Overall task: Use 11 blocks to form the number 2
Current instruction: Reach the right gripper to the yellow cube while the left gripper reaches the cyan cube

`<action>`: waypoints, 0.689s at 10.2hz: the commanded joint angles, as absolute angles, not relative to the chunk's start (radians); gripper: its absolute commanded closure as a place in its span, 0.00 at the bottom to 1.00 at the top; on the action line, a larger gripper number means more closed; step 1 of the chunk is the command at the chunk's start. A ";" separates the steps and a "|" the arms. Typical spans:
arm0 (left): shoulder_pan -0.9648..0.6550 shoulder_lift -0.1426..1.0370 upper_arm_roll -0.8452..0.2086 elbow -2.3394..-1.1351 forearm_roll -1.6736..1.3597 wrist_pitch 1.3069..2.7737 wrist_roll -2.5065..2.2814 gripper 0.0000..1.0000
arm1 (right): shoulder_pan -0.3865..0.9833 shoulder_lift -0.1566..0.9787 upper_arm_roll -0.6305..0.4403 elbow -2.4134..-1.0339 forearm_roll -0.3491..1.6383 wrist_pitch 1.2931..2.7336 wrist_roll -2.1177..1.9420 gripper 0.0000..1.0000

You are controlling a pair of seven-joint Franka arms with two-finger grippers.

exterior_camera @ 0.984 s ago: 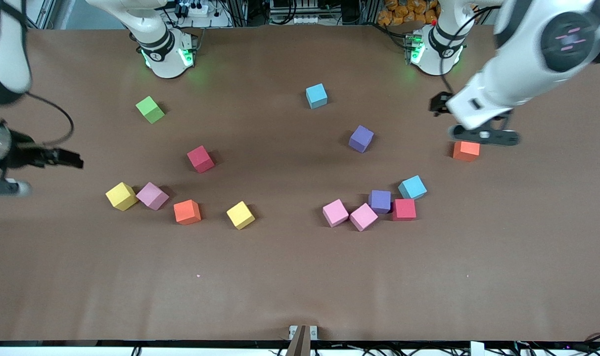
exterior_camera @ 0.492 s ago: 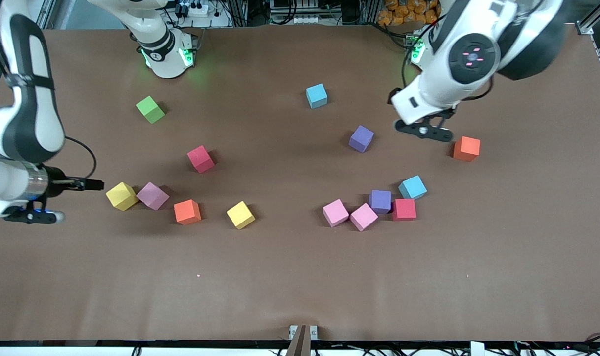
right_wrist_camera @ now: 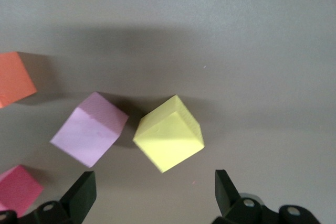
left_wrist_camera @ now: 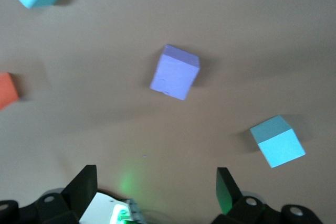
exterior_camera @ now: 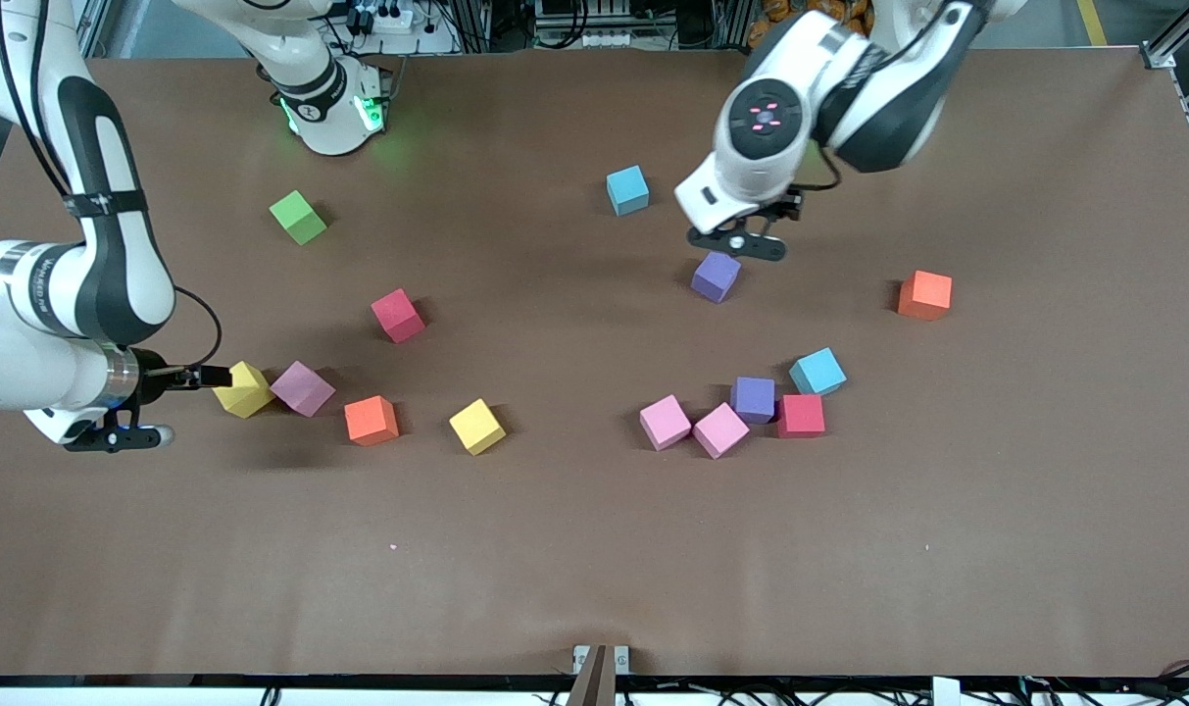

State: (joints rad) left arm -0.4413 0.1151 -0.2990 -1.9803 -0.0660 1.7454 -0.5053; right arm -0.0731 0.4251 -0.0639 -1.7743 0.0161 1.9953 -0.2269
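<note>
The blocks lie scattered, and no number 2 is in view. My left gripper (exterior_camera: 751, 230) is open and empty in the air, beside a purple cube (exterior_camera: 716, 276) that also shows in the left wrist view (left_wrist_camera: 175, 72). A light blue cube (exterior_camera: 627, 189) and an orange cube (exterior_camera: 924, 294) lie nearby. My right gripper (exterior_camera: 202, 377) is open and empty beside a yellow cube (exterior_camera: 244, 389), which also shows in the right wrist view (right_wrist_camera: 169, 134), touching a pink cube (exterior_camera: 302, 388). Open jaws show in both wrist views, the left gripper's (left_wrist_camera: 155, 187) and the right gripper's (right_wrist_camera: 152, 190).
A green cube (exterior_camera: 298, 217) lies near the right arm's base. A red (exterior_camera: 398, 315), an orange (exterior_camera: 371, 420) and a yellow cube (exterior_camera: 476, 426) lie apart. Pink (exterior_camera: 665, 422), pink (exterior_camera: 720, 429), purple (exterior_camera: 753, 399), red (exterior_camera: 801, 415) and light blue (exterior_camera: 817, 372) cubes cluster together.
My left gripper has swung from over the orange cube to beside the purple cube. My right gripper has come in from the table's end to the yellow cube. No cube has moved.
</note>
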 commanded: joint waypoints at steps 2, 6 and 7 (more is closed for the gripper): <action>-0.560 0.179 -0.299 -2.014 -0.176 1.848 -0.769 0.00 | -0.095 0.384 -0.052 -1.968 0.005 2.222 -0.418 0.00; -0.705 0.296 -0.299 -2.083 -0.279 2.101 -1.091 0.00 | -0.091 0.354 -0.051 -2.045 0.005 2.282 -0.555 0.00; -0.731 0.328 -0.299 -2.086 -0.284 2.133 -1.132 0.00 | -0.091 0.350 -0.052 -2.072 0.005 2.331 -0.607 0.00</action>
